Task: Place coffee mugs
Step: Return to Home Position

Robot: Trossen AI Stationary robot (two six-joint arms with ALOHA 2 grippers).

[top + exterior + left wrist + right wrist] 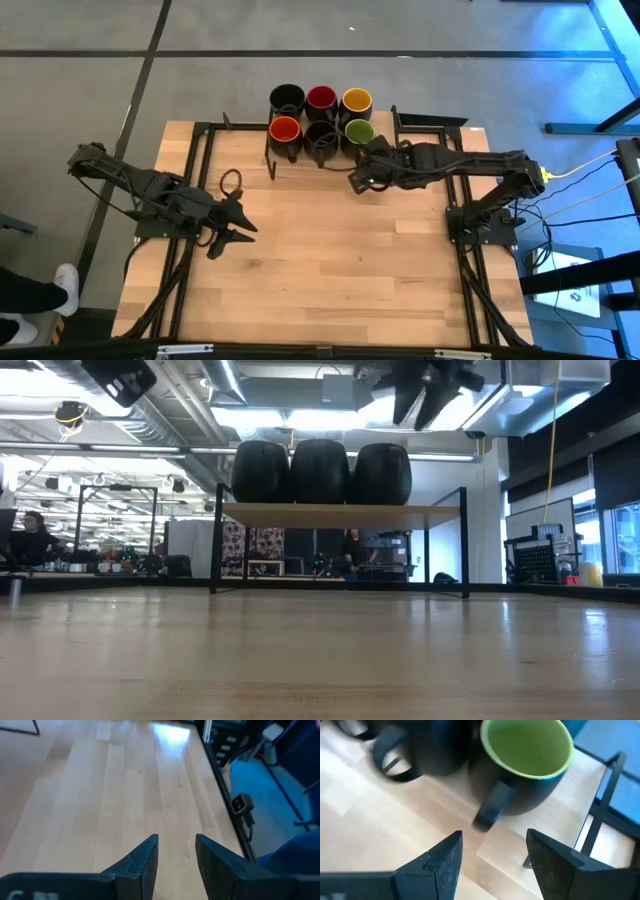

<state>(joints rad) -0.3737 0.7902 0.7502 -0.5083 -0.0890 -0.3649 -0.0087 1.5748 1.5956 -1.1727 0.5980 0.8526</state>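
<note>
Six mugs (321, 120) are sitting in two rows on the shelf (340, 512), upper centre. The right gripper (357, 183) is hanging released, just below the green mug (525, 745). The left gripper (240, 232), also released, is hovering centre-left near a dark loop (232, 182), perhaps cable.

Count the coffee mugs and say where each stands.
6, in two rows of three on the shelf at the far edge of the table. Back row: black mug, dark red mug, yellow mug. Front row: orange-red mug, second black mug, green mug. None seems hidden.
</note>
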